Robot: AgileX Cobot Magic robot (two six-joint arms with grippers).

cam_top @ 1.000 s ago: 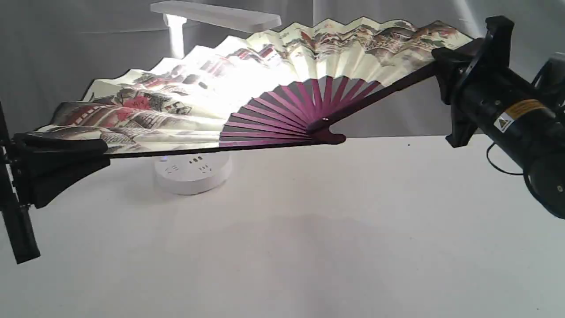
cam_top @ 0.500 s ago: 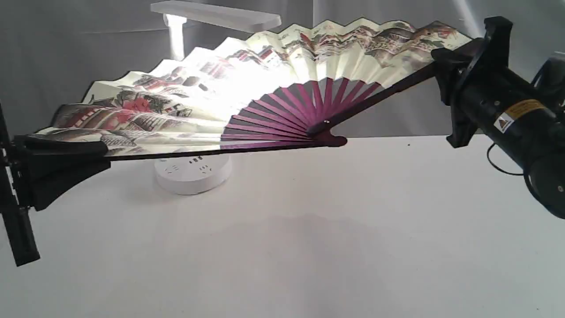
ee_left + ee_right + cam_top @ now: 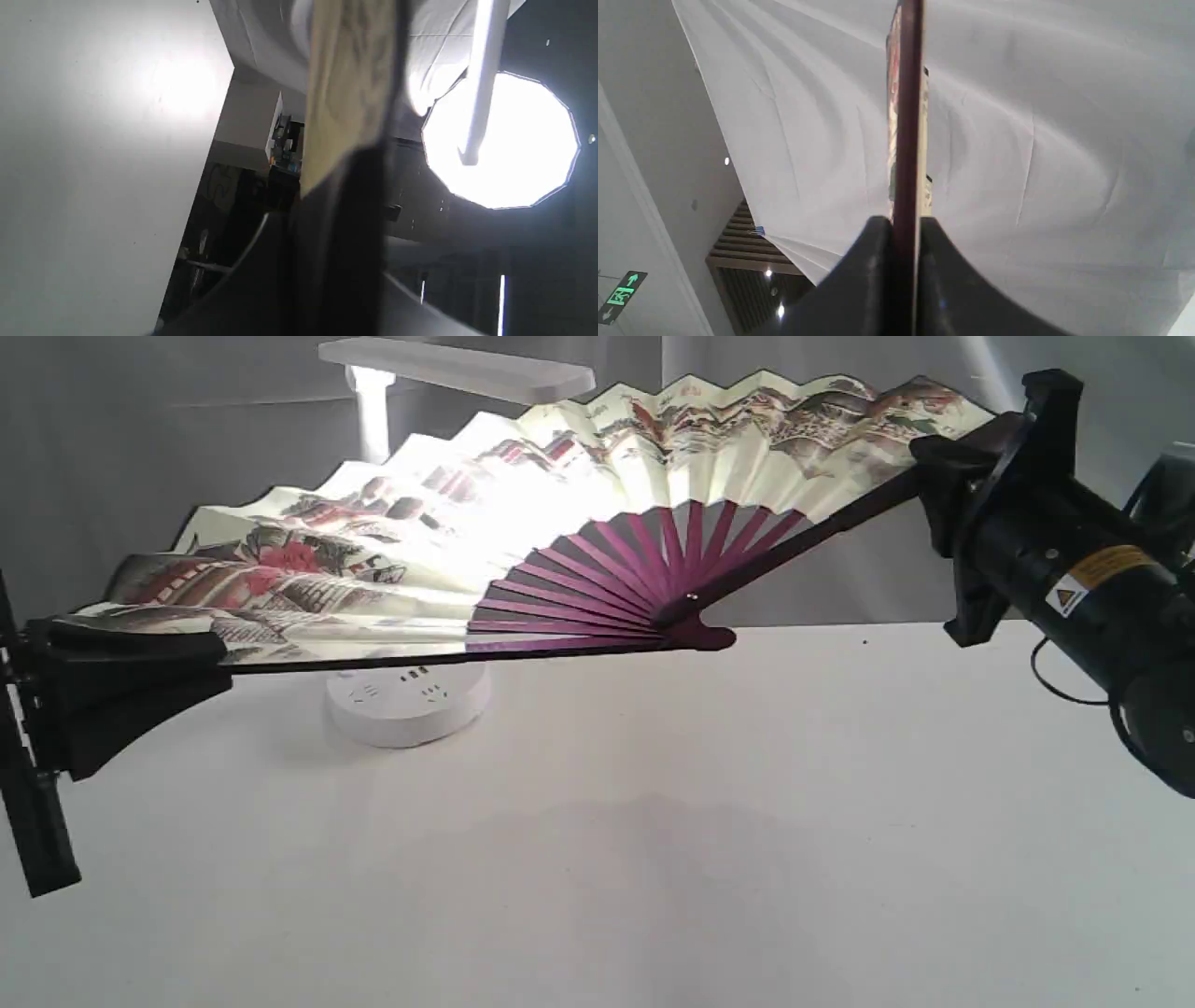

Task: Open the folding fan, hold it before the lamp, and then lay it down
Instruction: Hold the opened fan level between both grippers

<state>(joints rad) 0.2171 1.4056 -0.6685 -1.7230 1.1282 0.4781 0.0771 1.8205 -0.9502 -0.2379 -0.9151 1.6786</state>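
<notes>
Fan-hold phase. Folding fan (image 3: 392, 560) is fully spread and up in the air over the table (image 3: 653, 859), between the two arms, with the pivot near centre and well clear of the tabletop.

L gripper (image 3: 210, 663) is pinched on the lower guard at the far left end. The wrist cam agrees: the jaws are closed on the dark stick, paper edge sticking out past them (image 3: 350, 84). R gripper (image 3: 934, 462) is clamped on the other guard, up high at right; in the R wrist cam the maroon guard (image 3: 908, 116) runs straight between the pressed-together fingers (image 3: 878, 261).

Lamp (image 3: 457, 369) is behind the fan's left-centre. Head bar shows above the paper edge, the round base (image 3: 408, 705) sits on the table below the lower guard, and most of the stem is hidden. Light glows through the pleats, so the fan is in front of the lamp.

Change vs 1 s and 0.5 s ago: basically none. Pivot drifts a hair right/down and the L arm barely shifts; spread and both grips are the same. Reads as a dwell, so open + hold look done.

Lay-down is left, not begun. Next step prob. needs both arms lowering together, else the paper could twist or tear.
</notes>
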